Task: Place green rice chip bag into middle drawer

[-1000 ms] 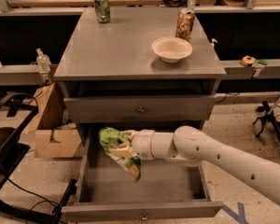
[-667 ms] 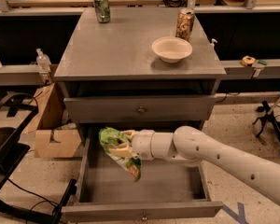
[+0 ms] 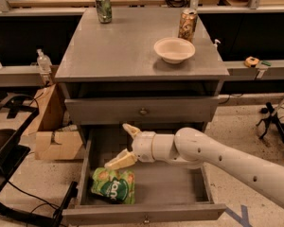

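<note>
The green rice chip bag lies flat, logo up, in the open middle drawer's front-left corner, long axis roughly along the front. The pincer hovers just above, fingers spread, gripping nothing.

White logo lettering, possibly "long", on the green rice chip bag below the gripper.

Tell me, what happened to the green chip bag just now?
The gripper let go of the green rice chip bag, which dropped to the front left of the open middle drawer. The gripper now hangs open just above it. The bowl, green can and gold can on top stayed put.
</note>
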Tool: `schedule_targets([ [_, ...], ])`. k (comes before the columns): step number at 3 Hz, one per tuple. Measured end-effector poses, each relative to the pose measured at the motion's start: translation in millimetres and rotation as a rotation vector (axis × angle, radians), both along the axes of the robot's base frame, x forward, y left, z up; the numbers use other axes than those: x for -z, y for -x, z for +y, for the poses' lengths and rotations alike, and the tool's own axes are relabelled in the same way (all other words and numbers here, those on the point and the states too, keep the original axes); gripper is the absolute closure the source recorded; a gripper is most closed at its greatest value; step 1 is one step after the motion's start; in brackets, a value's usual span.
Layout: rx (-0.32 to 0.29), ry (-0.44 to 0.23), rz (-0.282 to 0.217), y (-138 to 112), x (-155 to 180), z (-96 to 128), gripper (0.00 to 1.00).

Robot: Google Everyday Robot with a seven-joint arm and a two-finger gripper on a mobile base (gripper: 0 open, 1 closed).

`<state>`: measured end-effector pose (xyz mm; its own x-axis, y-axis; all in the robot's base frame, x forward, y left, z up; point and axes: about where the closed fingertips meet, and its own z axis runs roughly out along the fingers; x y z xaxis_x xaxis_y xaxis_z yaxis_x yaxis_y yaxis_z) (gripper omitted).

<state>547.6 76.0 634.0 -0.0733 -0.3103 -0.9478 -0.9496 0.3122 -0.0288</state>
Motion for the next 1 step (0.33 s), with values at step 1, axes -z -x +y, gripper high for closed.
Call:
schedule_targets([
  [1, 0.0, 0.0, 0.0, 0.0, 0.0, 0.0, 0.0],
])
